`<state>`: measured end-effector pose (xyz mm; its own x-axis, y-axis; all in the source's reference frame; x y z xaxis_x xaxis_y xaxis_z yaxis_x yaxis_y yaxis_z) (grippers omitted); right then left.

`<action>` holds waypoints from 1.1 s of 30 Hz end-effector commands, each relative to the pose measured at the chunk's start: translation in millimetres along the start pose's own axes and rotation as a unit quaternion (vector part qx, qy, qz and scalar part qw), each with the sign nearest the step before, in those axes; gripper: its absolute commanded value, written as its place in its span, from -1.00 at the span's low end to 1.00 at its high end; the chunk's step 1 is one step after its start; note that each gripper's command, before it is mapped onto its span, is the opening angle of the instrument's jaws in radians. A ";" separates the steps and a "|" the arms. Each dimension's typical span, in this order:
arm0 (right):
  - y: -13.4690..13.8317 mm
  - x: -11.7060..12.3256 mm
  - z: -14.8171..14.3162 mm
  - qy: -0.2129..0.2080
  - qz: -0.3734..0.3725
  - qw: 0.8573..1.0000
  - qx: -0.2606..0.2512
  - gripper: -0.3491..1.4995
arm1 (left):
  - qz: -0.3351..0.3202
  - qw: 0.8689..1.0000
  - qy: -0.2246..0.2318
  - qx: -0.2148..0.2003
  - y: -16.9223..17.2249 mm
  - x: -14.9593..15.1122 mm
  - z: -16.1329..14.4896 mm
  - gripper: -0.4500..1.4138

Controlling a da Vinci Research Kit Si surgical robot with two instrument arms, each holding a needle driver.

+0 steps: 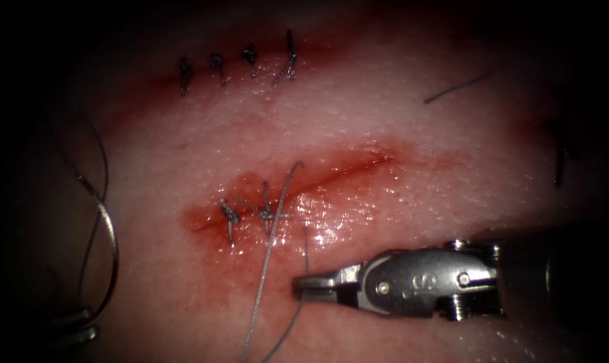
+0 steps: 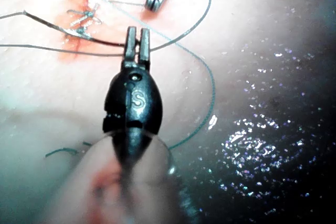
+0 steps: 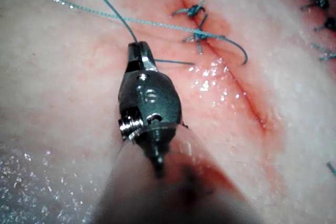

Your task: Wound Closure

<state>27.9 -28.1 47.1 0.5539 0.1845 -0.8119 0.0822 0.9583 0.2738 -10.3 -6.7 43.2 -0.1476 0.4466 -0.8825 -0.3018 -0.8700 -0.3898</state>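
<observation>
The cut runs slantwise across the tissue, with two knotted stitches at its left end. My right tool lies below the cut, jaws shut on the thread, which runs down from a new, untied bite just right of the second stitch. In the right wrist view those jaws pinch the thread beside the stitches. Far left of the cut, my left tool is shut on the curved needle near one end. The needle is out of the tissue. In the left wrist view its jaws clamp the needle.
A closed second cut with several dark stitches lies above. A loose cut end of thread lies at the upper right, and a dark strand at the far right. Red fluid wets the tissue around the cut.
</observation>
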 end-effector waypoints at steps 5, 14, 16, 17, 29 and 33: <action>-8.2 5.5 -1.3 -0.012 -0.017 0.998 0.051 -1.00 | 0.000 1.000 -0.002 0.001 0.5 -0.8 0.7 -1.00; -7.9 8.4 -2.1 0.060 -0.008 0.997 0.044 0.38 | 0.004 1.000 -0.006 0.002 0.5 -0.9 0.5 -1.00; -7.1 8.1 -2.2 0.063 -0.004 0.997 0.032 0.55 | 0.004 1.000 -0.007 0.001 0.5 -0.9 0.5 -1.00; -6.1 7.7 -2.4 0.066 0.004 0.998 0.019 0.66 | 0.004 1.000 -0.007 0.001 0.5 -1.0 0.5 -1.00; 3.5 1.2 -3.8 0.086 -0.002 0.995 -0.049 0.73 | 0.008 1.000 -0.010 0.006 0.1 -1.3 0.3 -1.00; 3.2 2.1 -5.9 0.113 0.005 0.992 -0.050 0.86 | 0.010 1.000 -0.013 0.011 -0.2 -1.3 -0.4 -1.00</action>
<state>23.9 -22.6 42.9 0.3537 0.2273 -0.9073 -0.0128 0.9711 0.2383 -9.0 -6.4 43.8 -0.1829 0.4310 -0.8836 -0.3235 -0.8751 -0.3598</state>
